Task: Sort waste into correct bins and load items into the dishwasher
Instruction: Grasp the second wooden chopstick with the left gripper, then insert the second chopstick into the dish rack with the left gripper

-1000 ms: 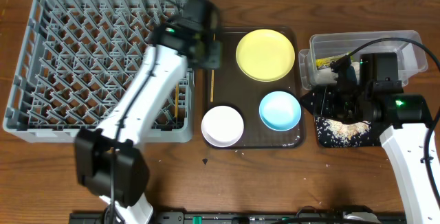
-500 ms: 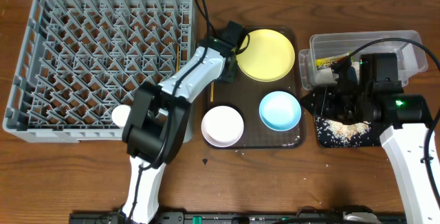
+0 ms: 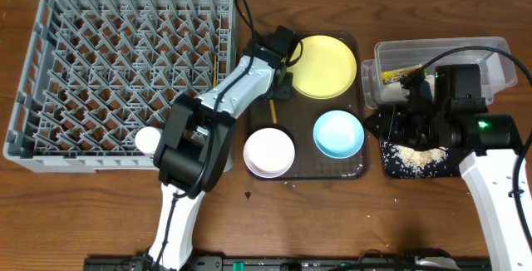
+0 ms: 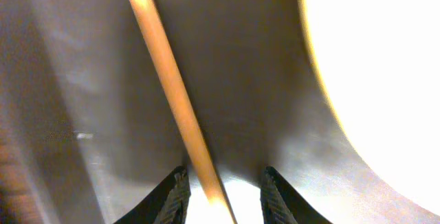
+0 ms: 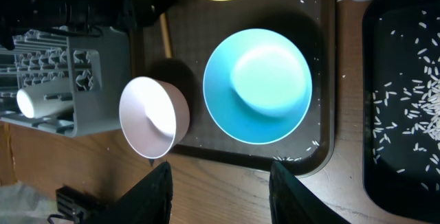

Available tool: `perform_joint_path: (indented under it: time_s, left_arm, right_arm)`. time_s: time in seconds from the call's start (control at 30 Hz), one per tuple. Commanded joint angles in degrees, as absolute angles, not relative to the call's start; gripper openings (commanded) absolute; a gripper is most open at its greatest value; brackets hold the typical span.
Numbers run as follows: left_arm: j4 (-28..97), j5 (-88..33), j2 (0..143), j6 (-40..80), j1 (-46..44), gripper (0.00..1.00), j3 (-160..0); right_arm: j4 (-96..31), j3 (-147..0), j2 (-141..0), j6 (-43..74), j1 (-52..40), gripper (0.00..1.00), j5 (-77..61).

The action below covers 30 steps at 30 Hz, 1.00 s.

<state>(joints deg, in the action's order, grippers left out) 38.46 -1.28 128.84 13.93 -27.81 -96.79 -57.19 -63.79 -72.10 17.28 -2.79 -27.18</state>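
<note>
chopstick (image 4: 172, 93) lies ungripped between my left gripper's (image 4: 223, 188) half-parted jaws on the serving tray (image 4: 240, 80); closing off-centre could flick it away. my right gripper (image 5: 220, 183) gapes, empty.

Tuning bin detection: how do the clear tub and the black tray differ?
The clear tub is see-through with taller walls; the black tray is opaque and shallow. The clear tub holds a snack wrapper; the black tray holds loose rice scraps. The clear tub sits farther back, the black tray in front of it. Both are rectangular and lie right of the brown serving tray.
</note>
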Motion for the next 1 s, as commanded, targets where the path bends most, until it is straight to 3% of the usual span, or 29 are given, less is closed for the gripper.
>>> perform_joint_path:
  time_s: [0.0, 0.1, 0.27, 0.6, 0.97]
  left_arm:
    - [38.7, -11.1, 132.7, 15.1, -27.9, 0.35, -95.8]
    - [38.6, -10.9, 132.7, 15.1, -27.9, 0.34, -95.8]
    - [38.2, -9.1, 132.7, 15.1, -27.9, 0.14, -95.8]
    - [43.5, -4.1, 129.4, 15.1, -26.9, 0.08, -98.3]
    - [54.3, -2.9, 108.1, 15.1, -20.2, 0.08, -101.6]
  right_arm:
    - [-57.2, -64.7, -71.5, 16.2, -2.3, 0.43, -27.2]
    - [-57.2, -64.7, -71.5, 16.2, -2.3, 0.43, -27.2]
    - [-57.3, -64.7, -71.5, 16.2, -2.3, 0.43, -27.2]
    - [-57.3, -64.7, -71.5, 16.2, -2.3, 0.42, -27.2]
    - [-57.3, -64.7, -71.5, 16.2, -2.3, 0.42, -26.8]
